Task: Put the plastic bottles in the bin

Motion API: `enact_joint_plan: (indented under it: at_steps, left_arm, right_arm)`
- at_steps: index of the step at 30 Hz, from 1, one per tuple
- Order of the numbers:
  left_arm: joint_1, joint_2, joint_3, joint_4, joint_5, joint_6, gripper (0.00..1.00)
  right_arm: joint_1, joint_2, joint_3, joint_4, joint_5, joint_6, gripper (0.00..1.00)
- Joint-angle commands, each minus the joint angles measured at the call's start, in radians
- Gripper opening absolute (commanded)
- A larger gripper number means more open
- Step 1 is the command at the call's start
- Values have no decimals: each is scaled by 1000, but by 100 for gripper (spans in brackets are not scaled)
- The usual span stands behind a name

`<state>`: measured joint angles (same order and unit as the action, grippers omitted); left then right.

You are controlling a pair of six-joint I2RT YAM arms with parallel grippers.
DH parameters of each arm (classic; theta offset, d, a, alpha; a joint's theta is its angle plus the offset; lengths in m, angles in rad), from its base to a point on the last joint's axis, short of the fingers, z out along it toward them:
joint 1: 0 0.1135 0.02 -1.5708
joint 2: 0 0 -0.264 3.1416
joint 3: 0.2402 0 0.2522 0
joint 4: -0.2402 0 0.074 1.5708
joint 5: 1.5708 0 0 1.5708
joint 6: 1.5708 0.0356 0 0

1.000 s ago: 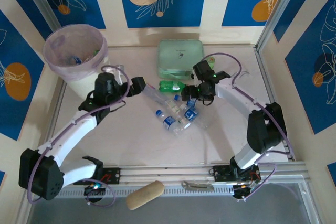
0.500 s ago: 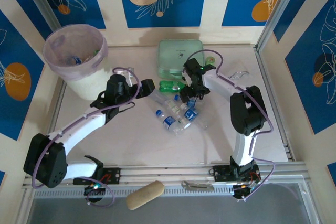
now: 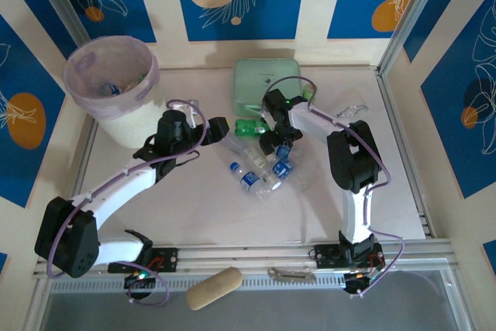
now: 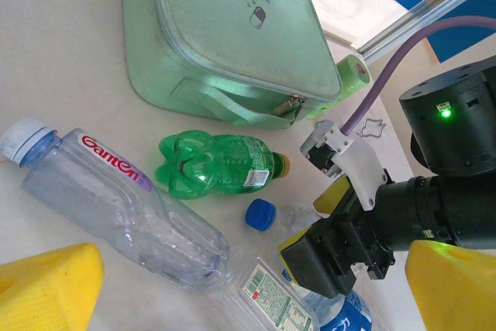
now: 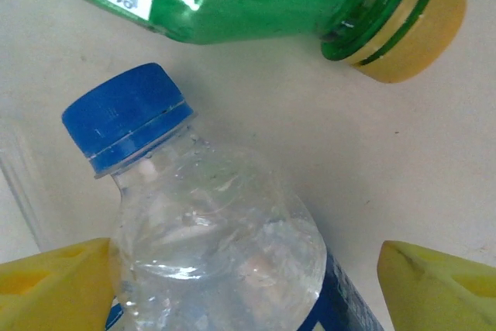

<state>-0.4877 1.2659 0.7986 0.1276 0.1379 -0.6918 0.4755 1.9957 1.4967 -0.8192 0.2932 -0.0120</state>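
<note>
Bottles sit mid-table, well apart from the bin. Right gripper straddles a blue-capped bottle, jaws spread, probably to clamp it. Left gripper hangs released over a clear bottle.

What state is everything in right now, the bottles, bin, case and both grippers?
Green bottle, on its side, yellow cap on.
Blue-capped bottle, lying down, capped, not gripped.
Large clear bottle, on its side, white cap on, dented.
Bin, upright, open, partly filled.
Mint-green case, flat, closed.
Left gripper, open, empty.
Right gripper, open, straddling the blue-capped bottle.
</note>
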Motion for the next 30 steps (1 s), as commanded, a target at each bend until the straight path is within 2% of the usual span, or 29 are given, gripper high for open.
enact_joint_plan:
  at_steps: [1, 8, 30]
  left_arm:
    - [-9, 0, 11, 17, 8, -5, 99]
    - [-9, 11, 19, 23, 18, -12, 99]
    - [-17, 13, 37, -9, -8, -25, 99]
  right_arm:
    - [-28, 2, 10, -8, 16, -5, 87]
    - [-63, 3, -9, 3, 7, 12, 86]
    - [-69, 55, -21, 55, 19, 15, 85]
